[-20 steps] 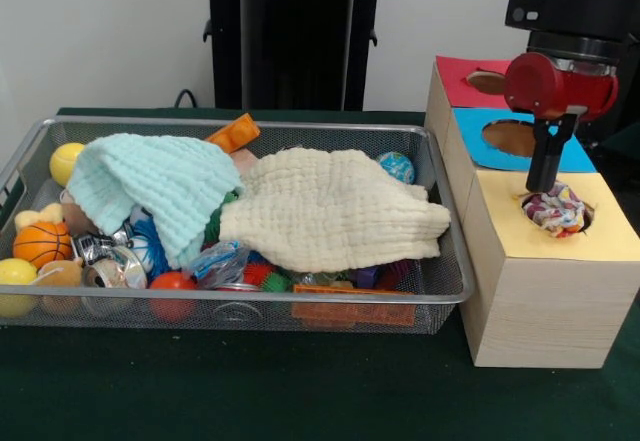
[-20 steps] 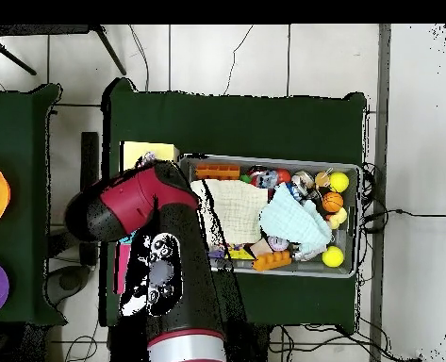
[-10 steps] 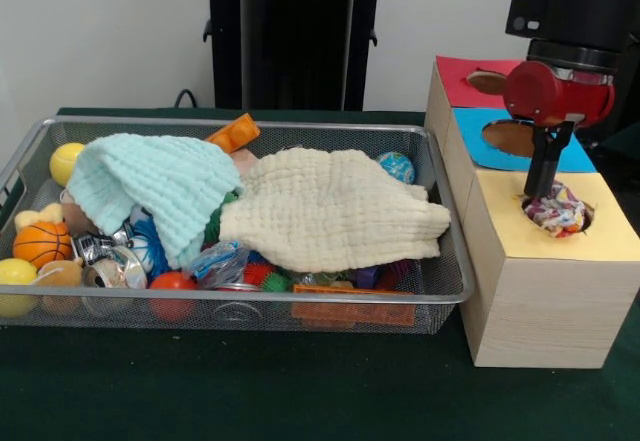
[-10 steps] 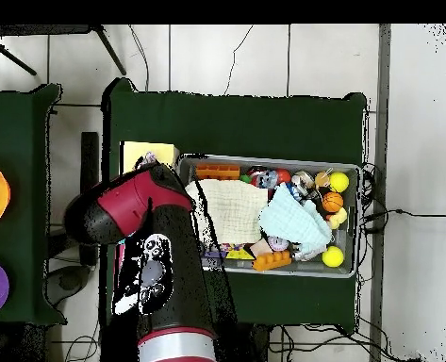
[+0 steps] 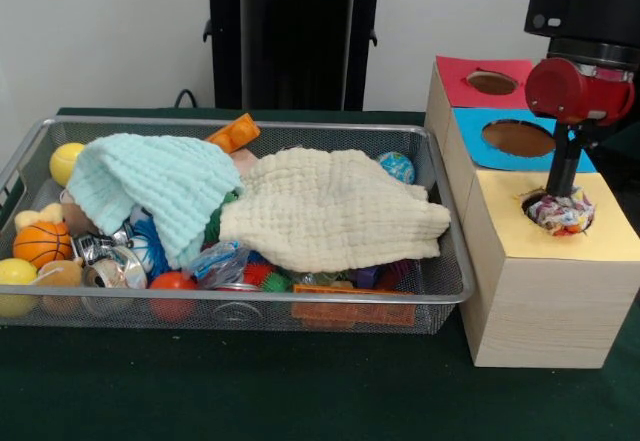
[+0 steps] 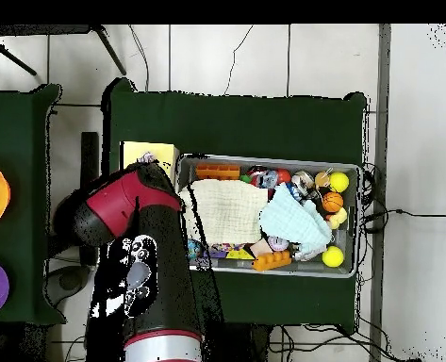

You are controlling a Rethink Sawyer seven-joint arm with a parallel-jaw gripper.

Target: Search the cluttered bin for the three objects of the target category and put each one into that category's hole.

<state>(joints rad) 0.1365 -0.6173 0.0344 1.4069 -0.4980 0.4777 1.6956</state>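
Note:
A crumpled multicoloured wrapper bundle point(image 5: 562, 212) sits in the round hole of the yellow box top point(image 5: 610, 229). My gripper point(image 5: 560, 189) hangs at a slant over that hole, its tip at the bundle's upper edge; only a narrow black bar under the red wrist shows. The wire bin point(image 5: 448, 291) holds a cream cloth point(image 5: 330, 206) and a mint cloth point(image 5: 150, 186) that cover most of the clutter. In the overhead view the red arm point(image 6: 132, 212) hides the gripper and most of the box; the bin point(image 6: 353, 172) lies to its right.
The box also has a blue top point(image 5: 520, 138) and a red top point(image 5: 490, 81), each with a hole. Around the cloths lie yellow balls point(image 5: 66, 159), a small basketball point(image 5: 40, 243), a globe ball point(image 5: 396, 167), an orange block point(image 5: 234, 132) and a red ball point(image 5: 172, 282).
The arm has shifted to the right in the front view. The wrapper bundle sits lower in the yellow hole than a second ago.

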